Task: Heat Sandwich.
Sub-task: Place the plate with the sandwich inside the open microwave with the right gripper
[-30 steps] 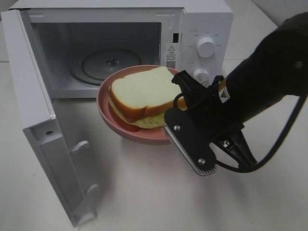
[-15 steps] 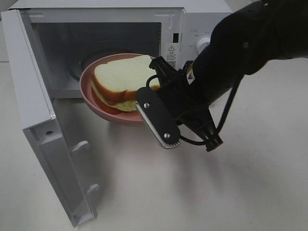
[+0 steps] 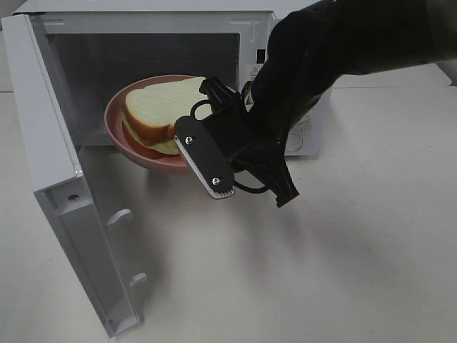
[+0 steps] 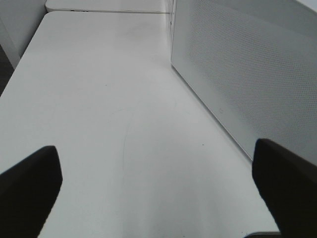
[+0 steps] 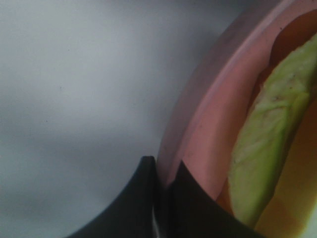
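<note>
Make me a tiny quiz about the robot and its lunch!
1. True or false: the microwave door stands open.
2. What is the right gripper pinching? A. the plate by its rim B. a spoon C. a cup
3. Short answer: what food lies on the plate?

Key: 1 true. 2 A. 3 the sandwich.
</note>
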You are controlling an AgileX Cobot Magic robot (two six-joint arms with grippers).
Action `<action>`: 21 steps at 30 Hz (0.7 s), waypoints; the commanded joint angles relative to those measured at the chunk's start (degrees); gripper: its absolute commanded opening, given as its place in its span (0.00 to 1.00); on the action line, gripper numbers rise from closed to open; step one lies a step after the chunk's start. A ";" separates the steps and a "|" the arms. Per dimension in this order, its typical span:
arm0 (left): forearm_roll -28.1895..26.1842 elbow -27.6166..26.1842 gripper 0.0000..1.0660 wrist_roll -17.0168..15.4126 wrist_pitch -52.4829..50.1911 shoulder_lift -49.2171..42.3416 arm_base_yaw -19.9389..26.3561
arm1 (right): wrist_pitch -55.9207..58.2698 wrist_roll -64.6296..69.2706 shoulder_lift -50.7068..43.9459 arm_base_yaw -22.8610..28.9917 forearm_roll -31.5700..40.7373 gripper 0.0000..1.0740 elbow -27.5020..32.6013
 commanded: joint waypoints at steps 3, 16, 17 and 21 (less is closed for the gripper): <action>-0.06 0.00 0.94 0.00 -0.06 -1.15 -0.29 | 0.34 2.12 2.41 0.17 -0.34 0.00 -4.76; -0.06 0.00 0.94 0.00 -0.06 -1.15 -0.29 | 4.35 12.43 10.03 -0.06 -4.13 0.00 -17.07; -0.06 0.00 0.94 0.00 -0.06 -1.15 -0.29 | 5.10 13.46 11.29 -0.29 -4.98 0.00 -18.85; -0.06 0.00 0.94 0.00 -0.06 -1.15 -0.29 | 6.19 13.58 13.01 -0.52 -5.10 0.00 -21.60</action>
